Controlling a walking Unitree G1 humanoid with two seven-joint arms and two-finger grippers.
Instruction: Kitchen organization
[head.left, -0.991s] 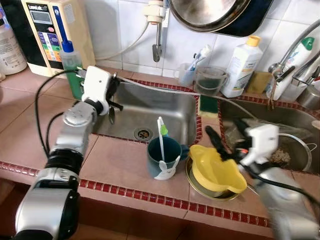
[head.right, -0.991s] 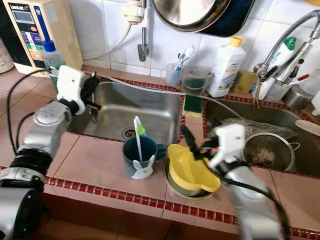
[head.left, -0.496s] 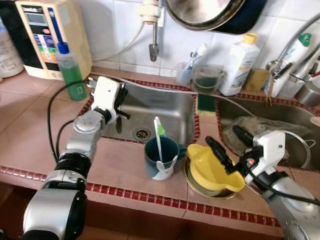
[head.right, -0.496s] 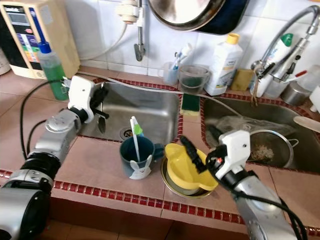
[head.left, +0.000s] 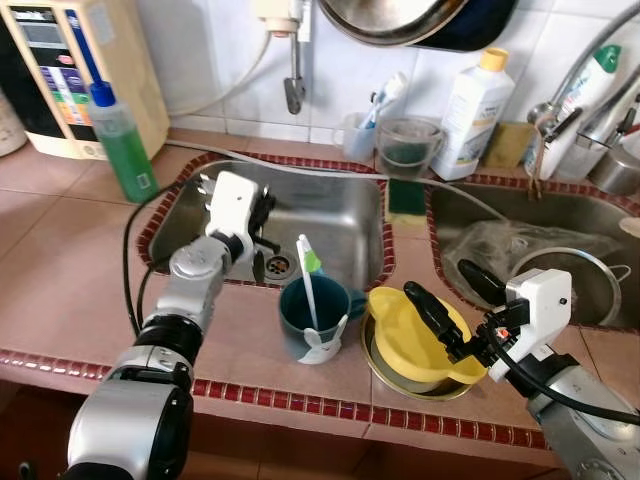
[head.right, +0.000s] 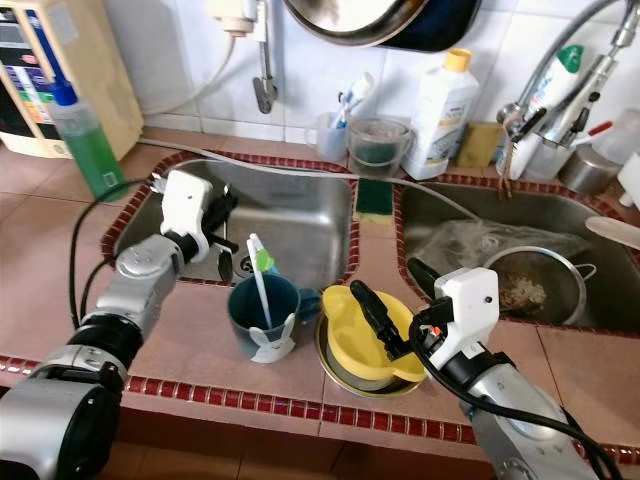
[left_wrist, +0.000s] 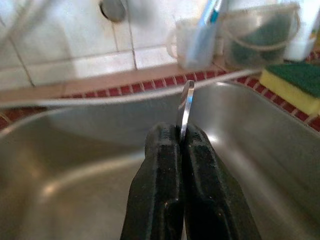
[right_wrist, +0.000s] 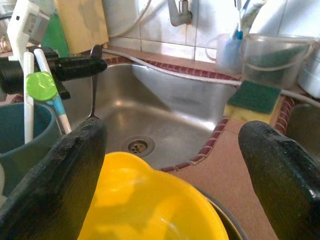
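Left wrist view: spoon (left_wrist: 186, 107) pinched between left fingers (left_wrist: 162, 165), handle protruding.

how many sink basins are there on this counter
2. The stainless steel left basin lies under the left gripper; the right basin holds a metal strainer. More may lie beyond the frame.

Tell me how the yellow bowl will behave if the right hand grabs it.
The yellow bowl looks like light, stiff plastic. It sits loosely in a metal dish, so it may slide. The open right hand straddles its rim; the glossy surface could slip.
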